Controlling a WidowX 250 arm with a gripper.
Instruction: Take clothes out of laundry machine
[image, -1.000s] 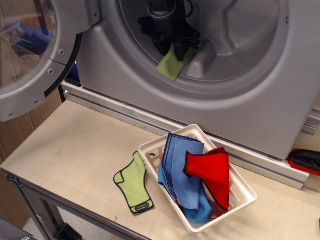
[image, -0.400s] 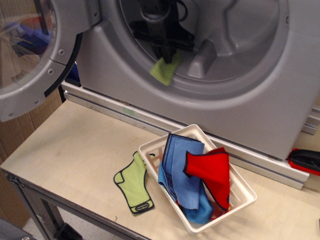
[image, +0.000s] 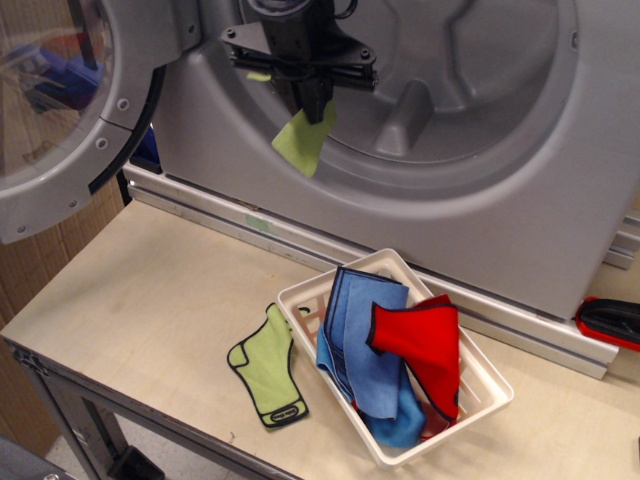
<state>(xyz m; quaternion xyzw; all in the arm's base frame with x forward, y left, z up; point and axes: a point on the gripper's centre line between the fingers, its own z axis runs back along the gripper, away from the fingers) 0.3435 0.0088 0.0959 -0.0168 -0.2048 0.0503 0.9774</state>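
Note:
The plain lime-green cloth (image: 302, 140) hangs limp from my black gripper (image: 312, 108), which is shut on its top edge. Both are at the lower left rim of the round opening of the silver-grey laundry machine (image: 500, 200), with the cloth dangling in front of the rim. The ridged drum (image: 470, 60) shows behind. The round glass door (image: 60, 110) stands swung open at the left.
A white basket (image: 480, 395) on the wooden table (image: 140, 300) holds a blue cloth (image: 365, 350) and a red cloth (image: 425, 345). A lime-green sock with black trim (image: 268, 365) lies left of the basket. A red and black object (image: 610, 320) lies at the right edge.
My gripper has moved left and out of the drum, carrying the green cloth from the drum floor over the opening's rim.

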